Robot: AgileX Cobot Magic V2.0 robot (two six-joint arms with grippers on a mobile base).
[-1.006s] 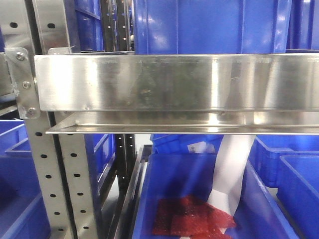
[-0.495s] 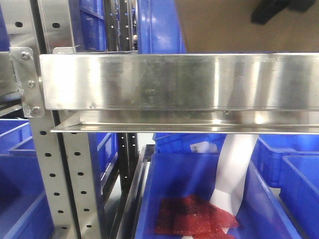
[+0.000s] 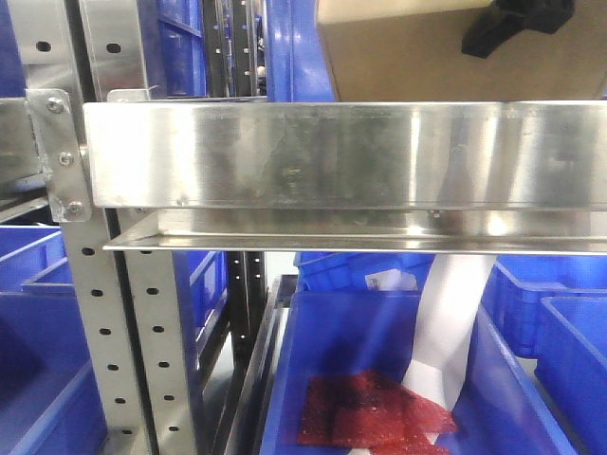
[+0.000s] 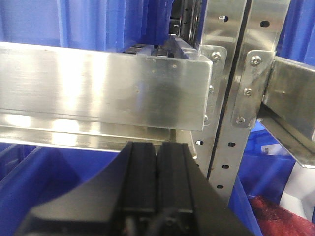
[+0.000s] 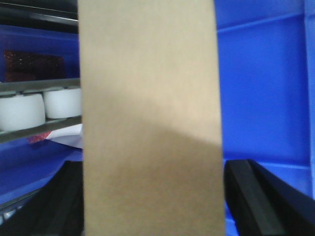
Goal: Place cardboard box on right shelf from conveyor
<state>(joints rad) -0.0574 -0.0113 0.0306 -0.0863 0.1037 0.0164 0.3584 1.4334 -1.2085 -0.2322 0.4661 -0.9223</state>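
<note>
The front view shows the cardboard box (image 3: 417,59) above the right shelf (image 3: 341,156), its tan face rising behind the steel front lip and in front of a blue bin (image 3: 299,47); whether its base touches the shelf is hidden by the lip. A black part of the right gripper (image 3: 517,27) sits against the box's upper right. Only the right wrist view shows the grasp: the box fills the middle of the frame, with 2 black fingers (image 5: 256,196) pressed to either side, so the jaws hold it. The left wrist view shows the left gripper (image 4: 156,162) with its jaws closed together and holding nothing, below the lip of a neighbouring shelf (image 4: 98,88) beside perforated uprights (image 4: 231,88).
</note>
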